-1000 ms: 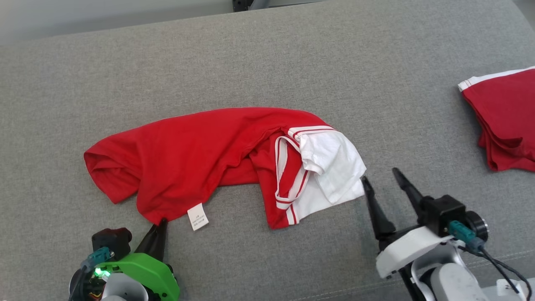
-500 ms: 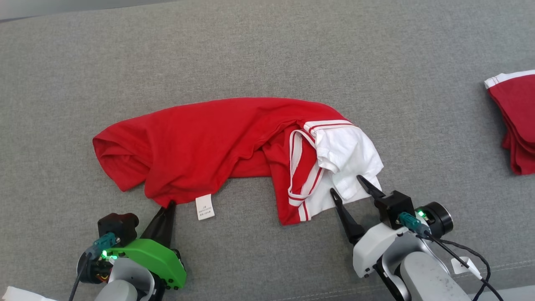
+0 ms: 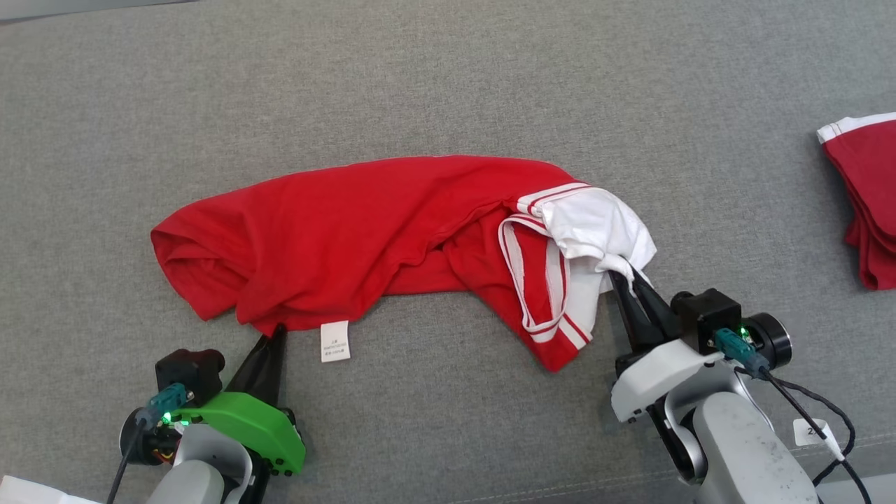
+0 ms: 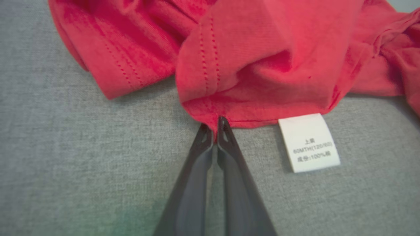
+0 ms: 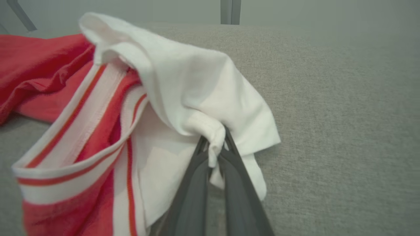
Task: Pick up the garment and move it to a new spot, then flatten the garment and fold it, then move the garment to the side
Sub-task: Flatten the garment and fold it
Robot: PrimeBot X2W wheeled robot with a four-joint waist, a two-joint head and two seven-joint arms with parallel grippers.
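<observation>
Your left end effector (image 3: 276, 332) clenches the red hem of the shirt (image 3: 364, 224), your right end effector (image 3: 621, 277) its white sleeve; the shirt lies crumpled on grey upholstery (image 3: 448, 84), another red garment (image 3: 868, 203) well apart at right.

Head cam looks steeply down on the grey cushion (image 3: 448, 84). Both wrist cams sit low and super close (left one's a bit soft, probably angled down), each sharing one edge of the red shirt (image 3: 364, 224) with it.
</observation>
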